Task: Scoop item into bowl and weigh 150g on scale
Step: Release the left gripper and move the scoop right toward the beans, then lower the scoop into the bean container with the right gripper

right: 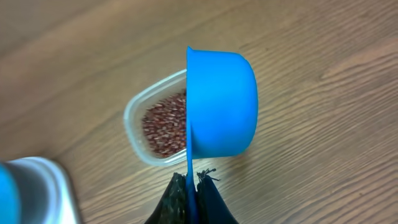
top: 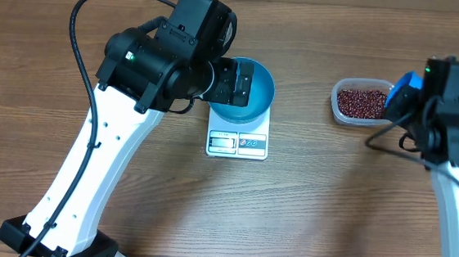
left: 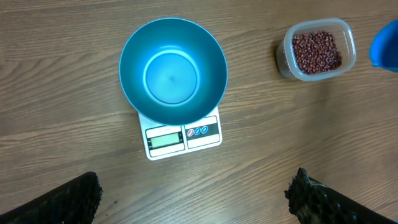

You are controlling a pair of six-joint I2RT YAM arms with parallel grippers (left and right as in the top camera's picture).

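The teal-blue bowl (top: 248, 97) (left: 173, 70) stands on the white scale (top: 237, 144) (left: 183, 138), and its inside is plain teal. The item, dark red-brown beans (top: 361, 101) (left: 317, 51) (right: 165, 124), fills a clear tub at the right. My left gripper (left: 196, 193) hangs open high above the table near the scale, with nothing between its fingers. My right gripper (right: 193, 183) is shut on the thin handle of a bright blue scoop (right: 221, 102) (top: 405, 83). The scoop is tipped on its side, just above the tub's right edge.
The clear plastic tub (top: 338, 100) (right: 134, 127) sits on the wooden table to the right of the scale. The left arm's white link (top: 87, 166) slopes from the front left corner up to the bowl. The right arm (top: 458, 138) stands at the right edge.
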